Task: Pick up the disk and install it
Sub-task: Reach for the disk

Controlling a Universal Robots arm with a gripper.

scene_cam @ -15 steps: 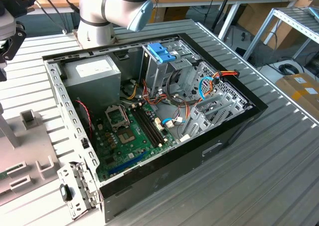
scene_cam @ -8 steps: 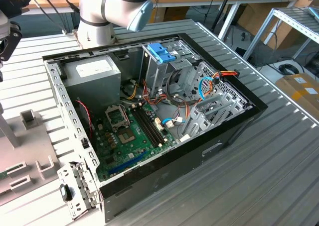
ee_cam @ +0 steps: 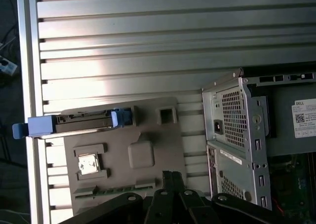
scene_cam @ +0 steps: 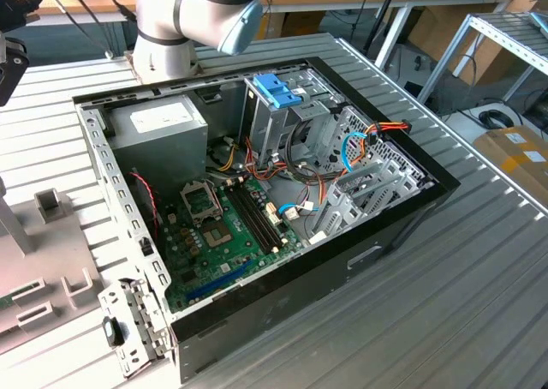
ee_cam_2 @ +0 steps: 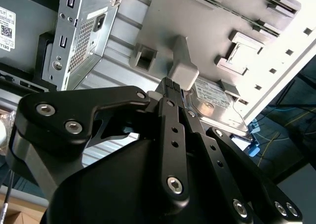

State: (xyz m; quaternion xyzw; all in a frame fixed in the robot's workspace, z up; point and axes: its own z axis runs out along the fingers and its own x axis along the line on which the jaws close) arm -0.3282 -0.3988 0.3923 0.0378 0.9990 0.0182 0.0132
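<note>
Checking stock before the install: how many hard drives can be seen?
1. The disk sits at the edge of the grey fixture plate, beside the computer case, in both wrist views. Others may be hidden inside the case.

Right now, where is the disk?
In the first wrist view, the disk sits along one edge of the grey fixture plate on the slatted table, outside the computer case.

arm (scene_cam: 175, 20) is planted at the worktop's far edge in the exterior view. in the first wrist view the gripper (ee_cam: 171, 175) faces the worktop, jaws pinched together.
</note>
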